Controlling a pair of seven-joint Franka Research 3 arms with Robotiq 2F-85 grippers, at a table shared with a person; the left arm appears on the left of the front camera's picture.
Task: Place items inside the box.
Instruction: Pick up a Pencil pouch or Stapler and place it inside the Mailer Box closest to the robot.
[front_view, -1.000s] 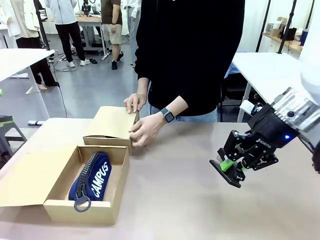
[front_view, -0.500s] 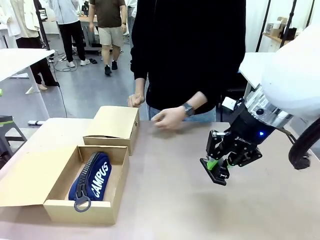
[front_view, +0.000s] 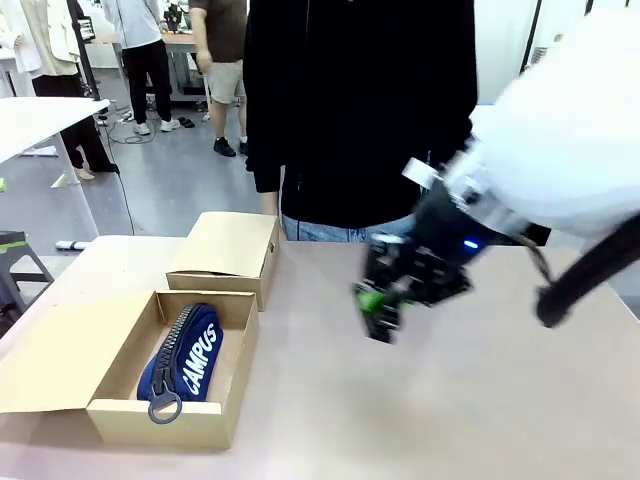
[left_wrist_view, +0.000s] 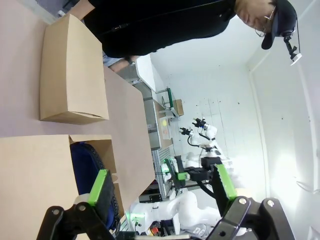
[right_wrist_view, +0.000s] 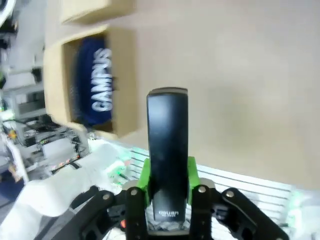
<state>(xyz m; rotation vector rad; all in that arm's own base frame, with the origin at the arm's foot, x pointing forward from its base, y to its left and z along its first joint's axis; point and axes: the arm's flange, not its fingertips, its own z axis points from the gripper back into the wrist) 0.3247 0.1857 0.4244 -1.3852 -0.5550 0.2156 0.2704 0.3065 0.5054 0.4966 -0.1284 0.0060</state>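
the pouch is navy with white "campus" lettering and a dark zip. the box is plain brown cardboard, and so is the smaller box. the stapler is glossy black. the right hand and left hand are black with bright green pads. the surface is pale pinkish tan. the person's top is black.

The box at the table's near left corner is plain matt brown cardboard; the smaller box behind it looks like the same stuff; the pouch is navy cloth with a chunky zip; the table top is smooth and matt; the black stapler in the right gripper looks like smooth plastic with a slight sheen; the pads are matt green.
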